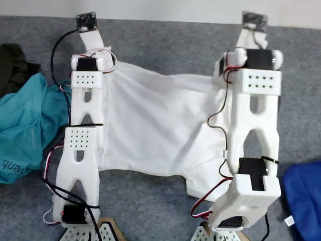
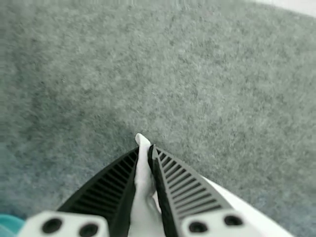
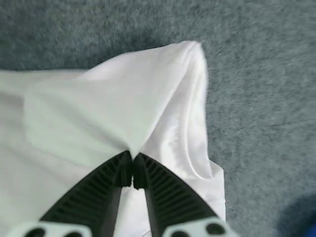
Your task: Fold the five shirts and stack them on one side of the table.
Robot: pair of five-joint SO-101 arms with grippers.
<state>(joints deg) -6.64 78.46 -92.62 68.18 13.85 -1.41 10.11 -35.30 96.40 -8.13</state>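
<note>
Between the two arms on the grey bench (image 1: 165, 40) lies the white shirt (image 1: 155, 120), spread mostly flat. Left gripper (image 2: 146, 148) is closed on a thin pinch of its cloth; right gripper (image 3: 132, 159) is closed on a fold near one corner. The cloth looks light, soft and limp, so it should sag and crease wherever unsupported. Edges and corners, pinched at two well-spread points, seem the best holds. Teal shirt (image 1: 25, 125) lies bunched beside the left arm and blue shirt (image 1: 303, 196) beside the right, both unfolded.
</note>
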